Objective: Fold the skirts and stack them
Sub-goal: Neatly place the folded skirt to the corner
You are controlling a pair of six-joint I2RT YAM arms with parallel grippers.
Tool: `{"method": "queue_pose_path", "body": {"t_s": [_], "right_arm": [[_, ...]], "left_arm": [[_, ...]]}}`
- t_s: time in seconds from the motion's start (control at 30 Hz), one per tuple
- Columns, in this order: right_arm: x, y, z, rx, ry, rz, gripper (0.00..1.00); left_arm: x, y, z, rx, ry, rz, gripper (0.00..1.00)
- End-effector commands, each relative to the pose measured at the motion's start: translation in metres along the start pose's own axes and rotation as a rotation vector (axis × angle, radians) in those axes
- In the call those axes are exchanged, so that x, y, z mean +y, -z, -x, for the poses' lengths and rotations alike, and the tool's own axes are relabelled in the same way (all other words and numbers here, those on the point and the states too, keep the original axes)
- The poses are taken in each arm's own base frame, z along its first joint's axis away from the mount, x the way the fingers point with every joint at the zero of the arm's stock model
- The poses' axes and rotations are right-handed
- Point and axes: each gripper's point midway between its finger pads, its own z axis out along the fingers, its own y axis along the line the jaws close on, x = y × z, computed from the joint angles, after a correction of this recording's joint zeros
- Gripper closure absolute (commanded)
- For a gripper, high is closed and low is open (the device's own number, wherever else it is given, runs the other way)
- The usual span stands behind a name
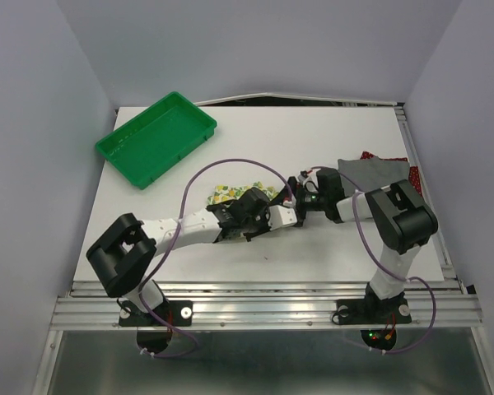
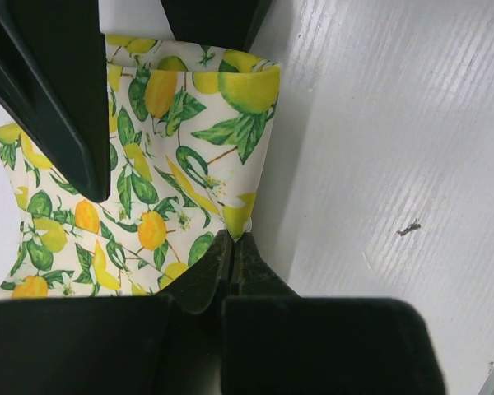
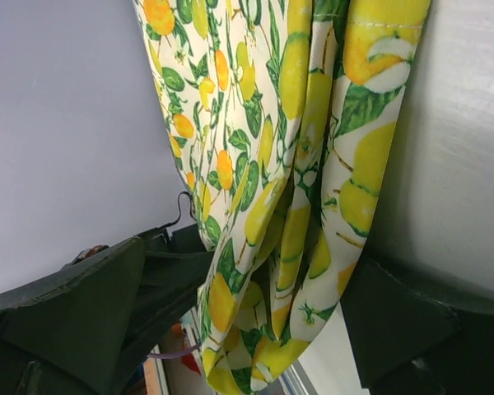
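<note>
The lemon skirt (image 1: 229,194) lay near the middle of the table (image 1: 313,132), a little toward its near edge, and both grippers met over it. In the top view most of the cloth was hidden under the left wrist, with only a strip showing on the far side of it.

The left gripper (image 2: 230,251) was clenched, its two fingertips pressed together on a raised fold at the skirt's edge. From that pinch the cloth ran away from the fingers and spread flat on the table to one side, while bare table lay on the other side.

The right gripper (image 3: 255,263) stood spread wide and gripped nothing. A bunched length of the skirt passed between its two fingers (image 3: 82,313). Whether either finger touched the cloth could not be told. In the left wrist view the same two dark fingers stood on either side of the skirt's far part.

The skirt was white cloth printed with yellow lemons, some orange ones and green leaves. It was gathered into long soft folds by the right gripper and lay smoother near the left one.

The grey skirt (image 1: 370,174) lay flat at the right edge, with the red skirt (image 1: 412,174) showing from under it toward that edge. Both were well apart from the grippers' fingertips. The green tray (image 1: 128,148) sat at the far left corner.
</note>
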Motion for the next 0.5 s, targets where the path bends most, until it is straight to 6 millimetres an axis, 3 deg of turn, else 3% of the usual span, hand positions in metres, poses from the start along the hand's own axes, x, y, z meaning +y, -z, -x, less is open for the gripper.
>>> {"method": "queue_pose_path", "body": {"t_s": [0.0, 0.2, 0.47], "right_arm": [[-0.033, -0.013, -0.002, -0.037, -0.068, -0.078, 0.0], [-0.026, -0.022, 0.008, -0.042, -0.074, -0.025, 0.05], [-0.041, -0.042, -0.003, 0.002, -0.057, -0.055, 0.17]], "left_arm": [[0.01, 0.001, 0.027, -0.071, -0.007, 0.002, 1.0], [0.005, -0.001, 0.026, -0.08, -0.021, -0.025, 1.0], [0.002, -0.005, 0.026, -0.083, -0.032, -0.047, 1.0]]}}
